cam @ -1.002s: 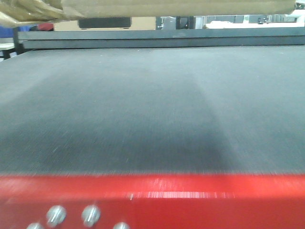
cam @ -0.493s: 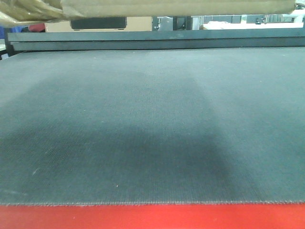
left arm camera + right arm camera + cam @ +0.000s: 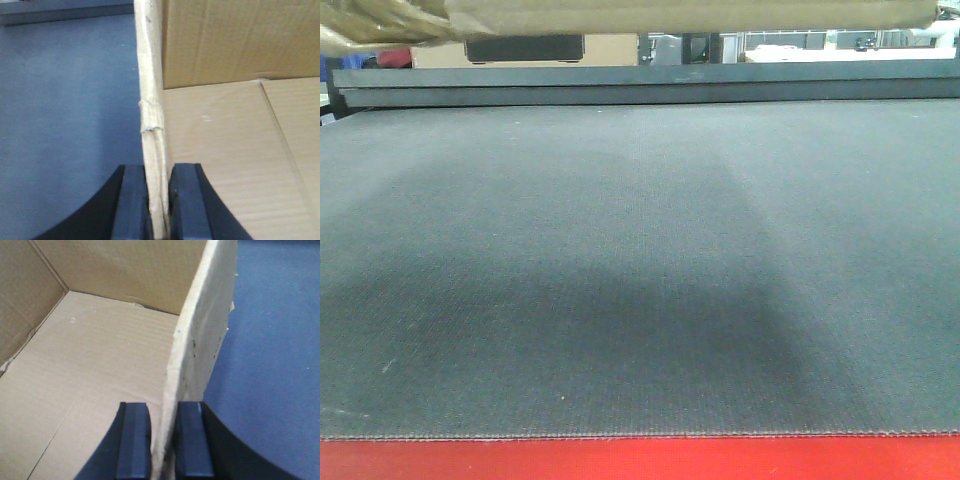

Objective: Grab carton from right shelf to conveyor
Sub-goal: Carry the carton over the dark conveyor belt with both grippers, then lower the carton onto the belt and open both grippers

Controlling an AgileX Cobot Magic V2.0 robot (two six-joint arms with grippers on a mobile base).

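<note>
The carton (image 3: 700, 15) is an open brown cardboard box; only its underside shows, as a strip along the top of the front view, hanging above the conveyor (image 3: 640, 250). The conveyor is a dark grey woven belt with a red edge strip (image 3: 640, 462) at the bottom. My left gripper (image 3: 159, 200) is shut on the carton's left wall (image 3: 150, 100), with the box floor (image 3: 225, 165) to its right and the belt (image 3: 65, 125) below left. My right gripper (image 3: 162, 440) is shut on the right wall (image 3: 200, 340), with the belt (image 3: 270, 355) below. The right shelf is out of view.
A dark metal rail (image 3: 640, 85) runs along the belt's far side. Behind it stand a beige block with a black part (image 3: 525, 47) and bright workshop clutter. Crumpled glossy tape (image 3: 370, 25) hangs from the carton's left corner.
The front view has advanced over the belt: the red edge strip with its screw heads slid down to a thin band at the bottom. The carton stays at the top, still held.
</note>
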